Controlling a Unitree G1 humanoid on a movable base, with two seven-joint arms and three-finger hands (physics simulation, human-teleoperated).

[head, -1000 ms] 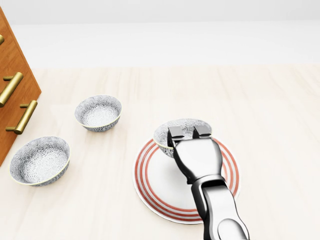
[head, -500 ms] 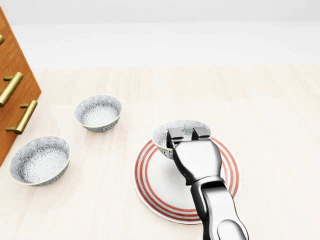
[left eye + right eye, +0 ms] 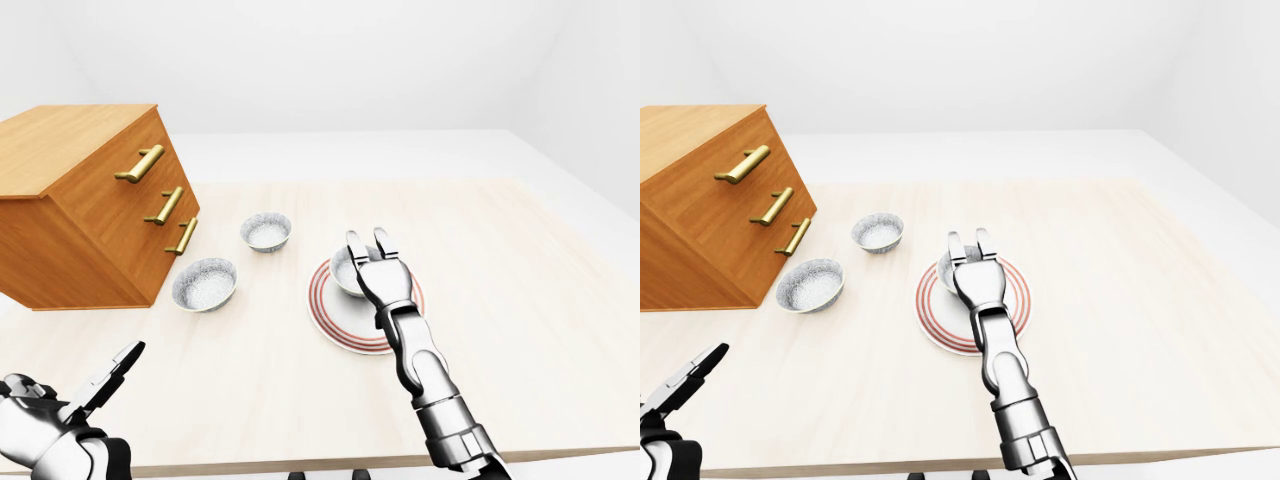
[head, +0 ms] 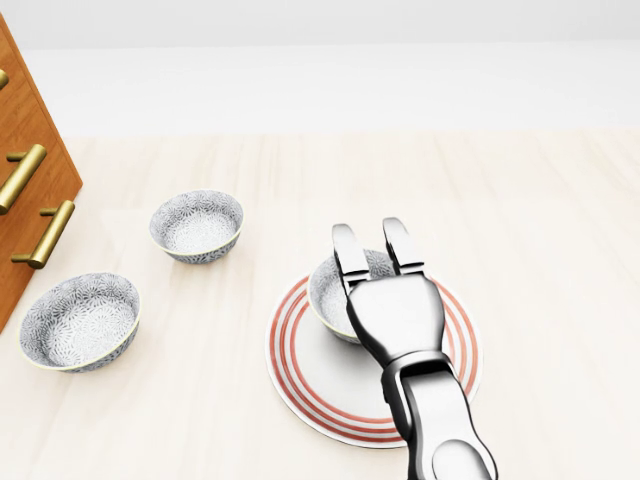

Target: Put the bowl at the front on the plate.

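Right hand (image 4: 395,310) has opened, releasing the bowl (image 4: 328,295) at the plate's (image 4: 300,398) 11 o'clock — seemingly stiff, fragile; grasp its rim.

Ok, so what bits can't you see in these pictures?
The bowl: in the head view the right hand covers its right side, so any thumb contact is hidden.
The plate: the right arm hides part of its lower rim.
The wooden drawers: cut off by the head view's left edge.
The left hand: cut off at the left-eye view's bottom corner, absent from the head view.
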